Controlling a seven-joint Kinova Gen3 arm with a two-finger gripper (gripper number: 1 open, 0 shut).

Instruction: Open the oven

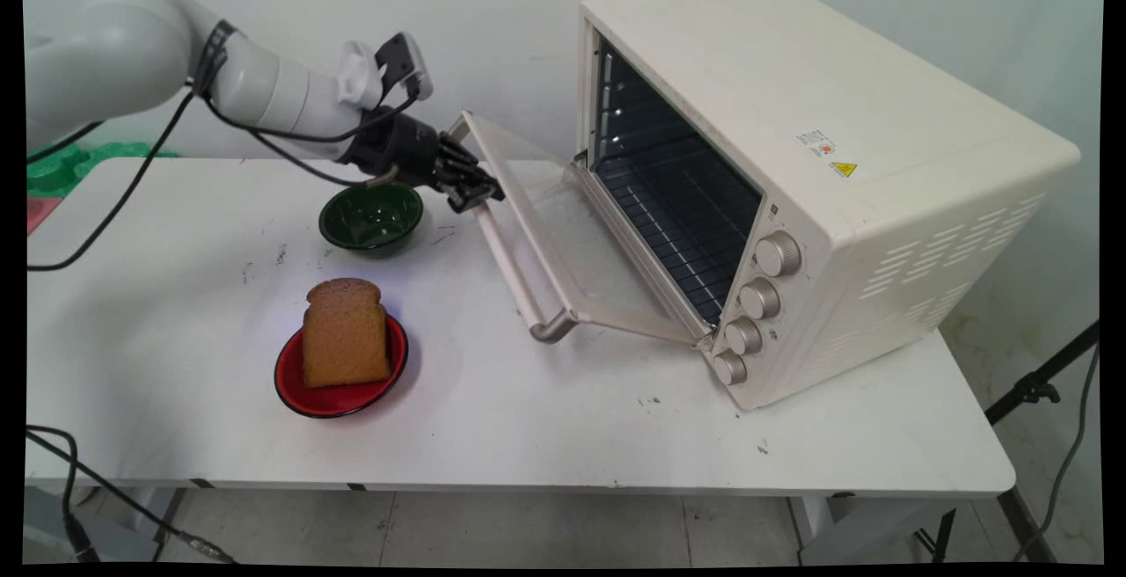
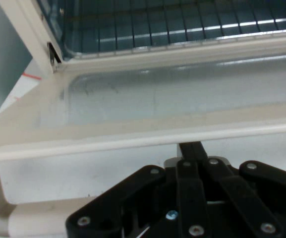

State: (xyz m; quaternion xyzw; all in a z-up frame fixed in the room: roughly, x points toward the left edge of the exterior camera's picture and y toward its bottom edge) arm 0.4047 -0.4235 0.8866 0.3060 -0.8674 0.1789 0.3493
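A cream toaster oven [image 1: 792, 120] stands at the right with its glass door [image 1: 563, 243] hanging partly open, tilted down toward the table. My black gripper [image 1: 479, 194] is at the far end of the door's handle [image 1: 515, 269], its fingers together and touching the door's top edge. In the hand view the gripper [image 2: 192, 148] reaches over the handle bar [image 2: 28, 218] to the door frame [image 2: 133, 136]. The wire rack [image 2: 182, 25] shows inside the oven. Just below my hand is an empty green bowl [image 1: 370, 218].
A slice of brown bread [image 1: 345, 332] lies on a red plate [image 1: 339, 397] at the table's front left. The oven's several knobs [image 1: 758, 298] face the front. Black cables hang from the arm over the table's left side.
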